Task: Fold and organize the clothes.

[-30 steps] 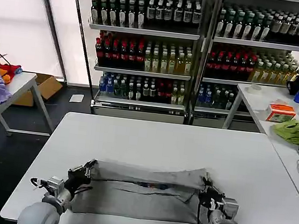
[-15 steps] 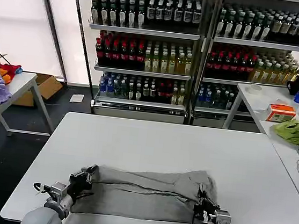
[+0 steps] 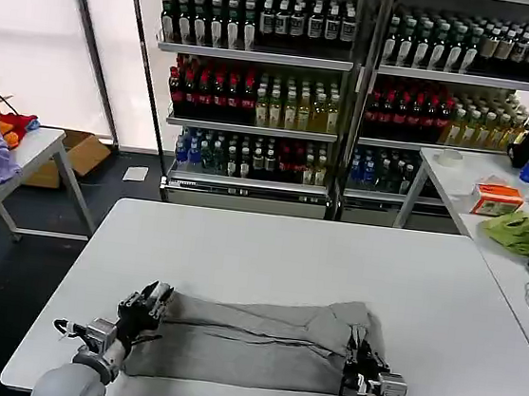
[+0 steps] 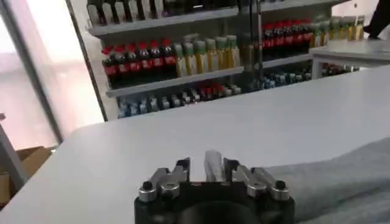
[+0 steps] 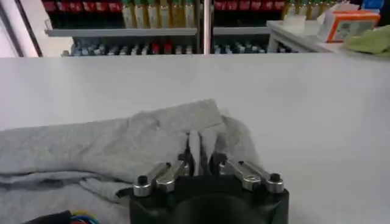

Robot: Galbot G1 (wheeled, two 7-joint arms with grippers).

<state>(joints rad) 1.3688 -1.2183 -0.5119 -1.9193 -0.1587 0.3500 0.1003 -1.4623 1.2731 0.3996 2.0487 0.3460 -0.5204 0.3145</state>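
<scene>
Near the table [image 3: 267,256] front edge, soft light grey shirt [image 3: 248,340] lies half-folded and limp, left gripper [image 3: 149,302] and right gripper [image 3: 358,354] each clenched on an end, best held by edges.

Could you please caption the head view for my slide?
Both grippers, left and right, hold a grey shirt at the white table's near edge.

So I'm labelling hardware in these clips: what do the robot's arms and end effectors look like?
Both arms end in rounded light grey casings with silver metal wrist sections. The left end effector and right end effector are black, with black fingers and silver linkage bars tipped with dark bolts, seen in the wrist views. Thin black cables loop beside each wrist.
</scene>
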